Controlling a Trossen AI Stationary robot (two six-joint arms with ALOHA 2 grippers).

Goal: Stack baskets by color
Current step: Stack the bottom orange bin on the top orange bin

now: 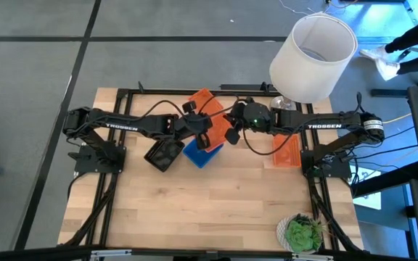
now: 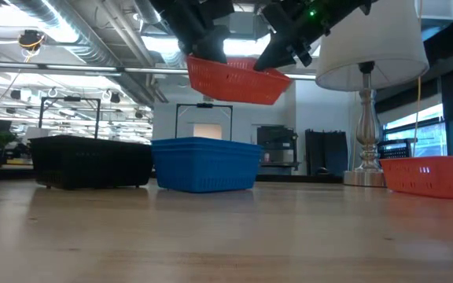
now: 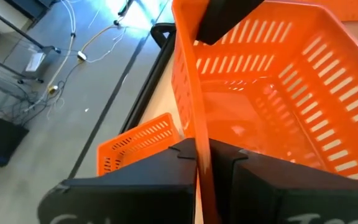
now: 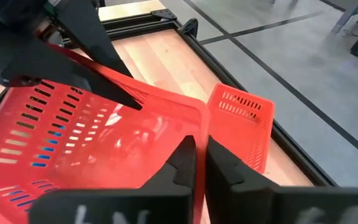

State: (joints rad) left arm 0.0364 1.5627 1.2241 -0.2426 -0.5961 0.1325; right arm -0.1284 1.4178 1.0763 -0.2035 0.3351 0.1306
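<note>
An orange basket (image 2: pixel 234 80) hangs in the air above a blue stack of baskets (image 2: pixel 204 163), and both grippers are shut on it. My left gripper (image 3: pixel 204 163) has one side wall and my right gripper (image 4: pixel 201 157) has the adjoining one. To the left of the blue stack a black basket (image 2: pixel 93 161) rests with its base on the table. A second orange basket (image 2: pixel 431 174) sits at the right. A third orange basket (image 4: pixel 241 121) lies tilted by the far edge. My left gripper pinches the held basket's side wall at its rim (image 3: pixel 199 134), one finger inside and one outside. It comes slanting down from the table's left. The basket is lifted clear and nearly level. My right gripper pinches the adjoining wall at its rim (image 4: pixel 199 127), one finger inside the basket and one outside. It reaches in slanting down from the table's right.
A white lamp (image 1: pixel 314 54) stands at the far right corner, its base (image 2: pixel 366 149) close behind the right orange basket. A green plant (image 1: pixel 303 233) sits at the near right corner. Bare wood (image 1: pixel 194 210) fills the near half of the table.
</note>
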